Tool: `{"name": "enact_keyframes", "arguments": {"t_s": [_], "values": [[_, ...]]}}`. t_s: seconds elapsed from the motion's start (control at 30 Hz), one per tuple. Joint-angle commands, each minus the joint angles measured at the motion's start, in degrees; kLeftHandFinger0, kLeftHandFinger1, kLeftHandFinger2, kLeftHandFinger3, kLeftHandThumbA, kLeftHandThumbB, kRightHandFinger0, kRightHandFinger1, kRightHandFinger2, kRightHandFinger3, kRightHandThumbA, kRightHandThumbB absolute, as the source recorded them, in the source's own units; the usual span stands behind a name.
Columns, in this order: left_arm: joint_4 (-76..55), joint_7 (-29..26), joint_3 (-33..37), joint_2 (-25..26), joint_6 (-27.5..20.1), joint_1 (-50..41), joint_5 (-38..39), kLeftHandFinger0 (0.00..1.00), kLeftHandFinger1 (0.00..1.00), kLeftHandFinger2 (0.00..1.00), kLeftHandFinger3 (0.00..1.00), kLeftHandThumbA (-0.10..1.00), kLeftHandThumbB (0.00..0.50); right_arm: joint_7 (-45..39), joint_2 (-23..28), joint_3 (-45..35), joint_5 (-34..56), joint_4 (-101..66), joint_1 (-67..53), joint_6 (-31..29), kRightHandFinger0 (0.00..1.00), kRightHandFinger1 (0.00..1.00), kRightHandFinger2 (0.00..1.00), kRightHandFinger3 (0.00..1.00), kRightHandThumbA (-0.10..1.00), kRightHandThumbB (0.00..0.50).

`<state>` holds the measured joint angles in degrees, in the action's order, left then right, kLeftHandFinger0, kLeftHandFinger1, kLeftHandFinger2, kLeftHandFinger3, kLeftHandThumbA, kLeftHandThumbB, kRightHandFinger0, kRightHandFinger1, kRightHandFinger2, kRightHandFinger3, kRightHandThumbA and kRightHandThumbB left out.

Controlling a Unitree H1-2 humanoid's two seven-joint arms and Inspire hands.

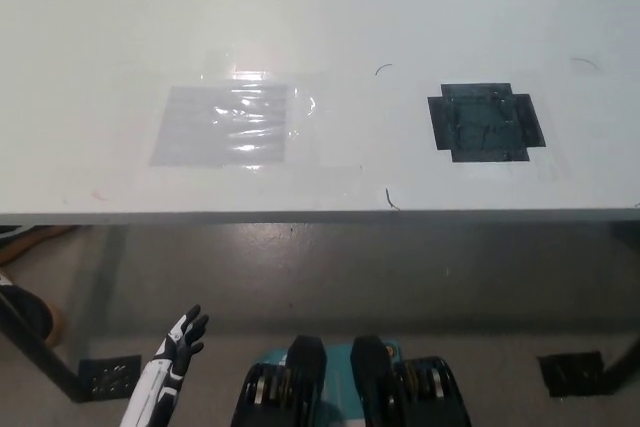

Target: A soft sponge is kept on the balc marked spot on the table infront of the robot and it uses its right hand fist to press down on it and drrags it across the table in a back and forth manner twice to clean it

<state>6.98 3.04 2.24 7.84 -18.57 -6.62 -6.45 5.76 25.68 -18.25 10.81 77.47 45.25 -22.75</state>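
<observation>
The robot's white left hand (180, 342) hangs below the table edge at lower left of the head view, fingers spread apart and pointing up, gripping nothing and touching nothing. The right hand and arm are out of shot, so the state of those fingers can't be told. The sponge isn't visible anywhere on the tabletop or beneath it; its whereabouts can't be told. The white table (330, 7) fills the upper part of the view, smooth and matte, w/ a straight grey front edge. On its right side sits the black marked spot (486, 121), a cross-like patch of dark tape w/ notched corners, flat against the surface and bare on top. Well apart from it, on the left side, lies a grey rectangular patch (220, 127) under a glossy clear film that is wrinkled and catches a bright glare near its upper right. A few thin dark curved marks show on the tabletop between and near the two patches. Below the edge, a dull grey floor (400, 277) shows.
</observation>
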Motion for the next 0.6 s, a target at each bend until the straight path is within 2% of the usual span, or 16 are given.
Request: {"name": "enact_keyframes", "arguments": {"t_s": [0.0, 0.1, 0.13, 0.17, 0.2, 0.23, 0.3, 0.37, 0.47, 0.57], "values": [[-1.39, -0.17, -0.08, 0.62, -0.50, 0.28, -0.66, 1.00, 1.00, 1.00, 1.00, 1.00, 0.142, 1.96, -1.02, -2.32, 3.22, 2.79, -4.49, 3.42, 0.00, 0.07, 0.37, 0.36, 1.00, 0.025], [-0.95, -0.28, -0.02, 0.64, -0.66, 0.49, -0.92, 1.00, 1.00, 1.00, 1.00, 1.00, 0.145, 1.84, -1.96, -1.59, 2.16, 2.13, -3.90, 3.33, 0.00, 0.04, 0.41, 0.39, 1.00, 0.004], [-0.91, -0.18, 0.00, 0.71, -0.64, 0.49, -0.86, 1.00, 1.00, 1.00, 1.00, 1.00, 0.144, 1.95, -2.64, -0.61, 1.24, 1.98, -3.48, 3.20, 0.00, 0.07, 0.47, 0.46, 1.00, 0.028], [-0.98, -0.19, 0.01, 0.71, -0.53, 0.43, -0.94, 1.00, 1.00, 1.00, 1.00, 1.00, 0.145, 2.04, -3.06, -0.05, 0.73, 1.90, -3.17, 3.60, 0.00, 0.10, 0.52, 0.51, 1.00, 0.025], [-1.00, -0.16, 0.06, 0.72, -0.56, 0.38, -0.96, 1.00, 1.00, 1.00, 1.00, 1.00, 0.144, 2.10, -3.29, 0.00, 0.85, 1.95, -2.90, 4.29, 0.00, 0.12, 0.55, 0.56, 1.00, 0.052], [-1.09, -0.04, 0.13, 0.76, -0.49, 0.36, -0.90, 1.00, 1.00, 1.00, 1.00, 1.00, 0.139, 1.82, -4.22, -0.25, 1.36, 1.95, -2.15, 4.71, 0.00, 0.10, 0.53, 0.55, 1.00, 0.032], [-1.37, 0.15, 0.34, 0.63, -0.28, 0.24, -0.82, 1.00, 1.00, 1.00, 1.00, 1.00, 0.137, 1.92, -5.86, 0.42, 0.86, 2.06, -1.30, 3.07, 0.00, 0.11, 0.51, 0.52, 1.00, 0.029], [-1.38, 0.19, 0.38, 0.63, -0.65, 0.12, -0.73, 1.00, 1.00, 1.00, 1.00, 1.00, 0.147, 0.46, -8.01, 0.50, 1.20, 2.51, -0.07, 3.22, 0.00, 0.11, 0.49, 0.48, 1.00, 0.070], [-1.45, 0.39, 0.44, 0.96, -0.50, 0.30, -0.84, 1.00, 1.00, 1.00, 1.00, 1.00, 0.167, 0.67, -11.24, 2.61, -0.72, 2.44, 2.03, 2.99, 0.00, 0.11, 0.44, 0.43, 1.00, 0.082], [-1.51, 0.54, 0.44, 1.09, -0.29, 0.42, -0.63, 1.00, 1.00, 1.00, 1.00, 1.00, 0.167, 0.31, -13.79, 3.73, -0.67, 2.21, 3.78, 3.67, 0.00, 0.03, 0.36, 0.38, 1.00, 0.099]]}}
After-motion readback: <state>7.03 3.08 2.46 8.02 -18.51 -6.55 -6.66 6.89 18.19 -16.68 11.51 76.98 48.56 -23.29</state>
